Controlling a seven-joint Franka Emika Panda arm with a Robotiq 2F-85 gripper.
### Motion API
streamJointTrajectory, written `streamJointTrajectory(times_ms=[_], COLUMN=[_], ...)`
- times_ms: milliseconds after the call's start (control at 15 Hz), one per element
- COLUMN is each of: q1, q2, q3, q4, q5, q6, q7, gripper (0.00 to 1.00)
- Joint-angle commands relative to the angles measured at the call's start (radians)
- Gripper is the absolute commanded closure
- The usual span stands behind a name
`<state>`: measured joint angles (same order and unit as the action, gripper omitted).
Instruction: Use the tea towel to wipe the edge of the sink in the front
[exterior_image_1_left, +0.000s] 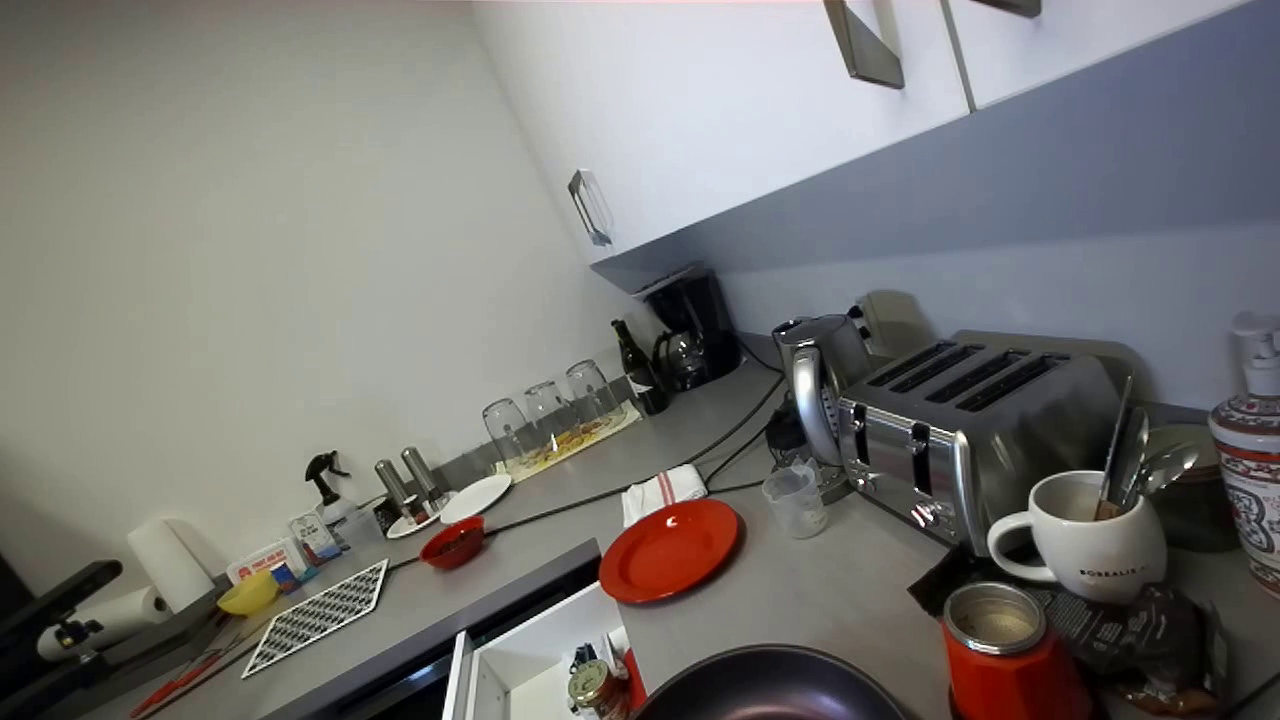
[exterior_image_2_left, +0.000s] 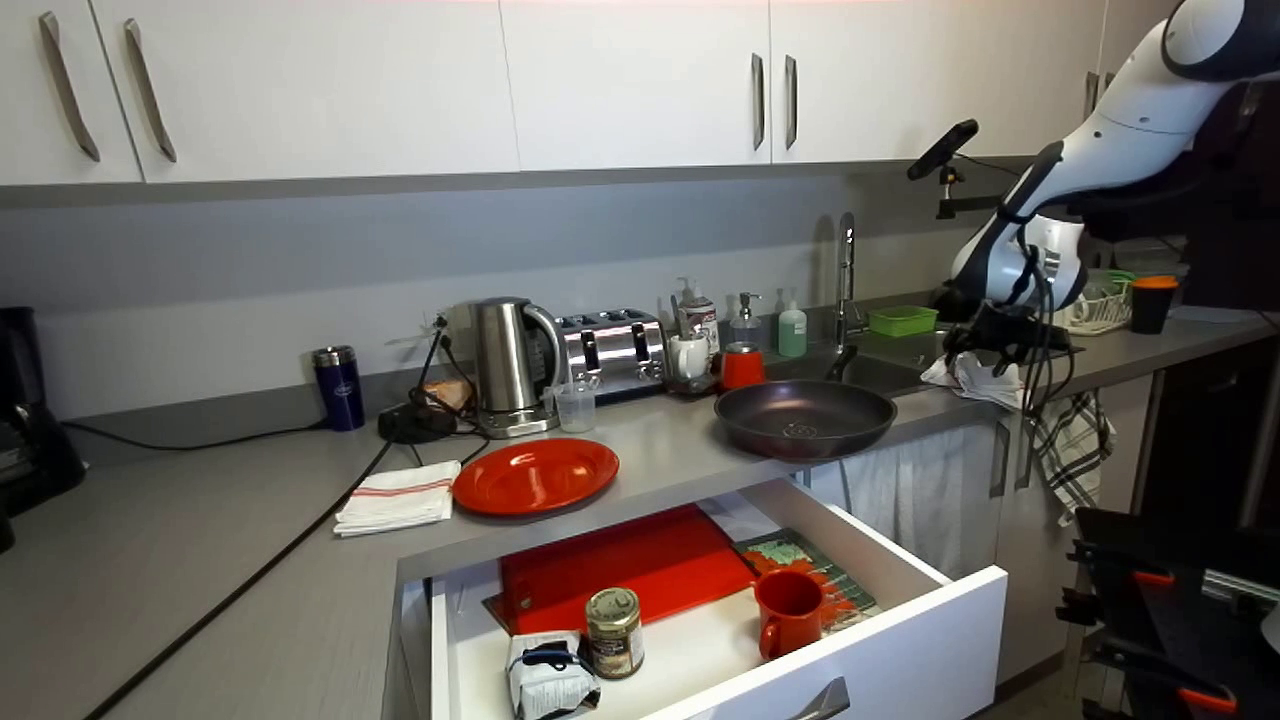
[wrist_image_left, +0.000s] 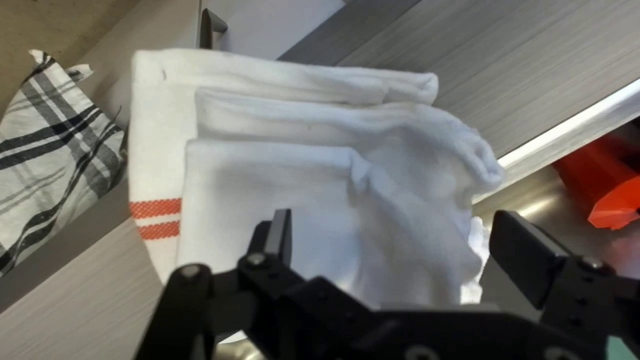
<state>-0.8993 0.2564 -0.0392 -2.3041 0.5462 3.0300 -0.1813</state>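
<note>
The gripper (wrist_image_left: 392, 230) is held over the red-striped tea towel (wrist_image_left: 300, 185), its fingers (wrist_image_left: 282, 240) spread wide, with folds of white fabric seen between them in the wrist view. The towel is laid across the front strip of the counter (wrist_image_left: 465, 60), and part of the sink (wrist_image_left: 575, 128) rim is covered by it. A checked cloth (wrist_image_left: 55, 150) is hung below

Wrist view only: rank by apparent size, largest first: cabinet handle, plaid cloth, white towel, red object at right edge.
1. White towel
2. Plaid cloth, cut off by the frame
3. Red object, also cut off
4. Cabinet handle
</note>
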Motion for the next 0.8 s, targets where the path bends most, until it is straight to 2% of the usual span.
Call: streamJointTrajectory(times_ms=[0,333,733], q1=[-0.026,-0.035,-0.042], q2=[-0.052,-0.103,-0.172], q3=[0.037,0.089,0.180], q4=[-0.029,-0.064,-0.124], q5=[0.045,0.073,0.137], q6=[0.012,0.039,0.044], q7=[-0.037,-0.096,-0.242], gripper=[0.00,0.00,0.00])
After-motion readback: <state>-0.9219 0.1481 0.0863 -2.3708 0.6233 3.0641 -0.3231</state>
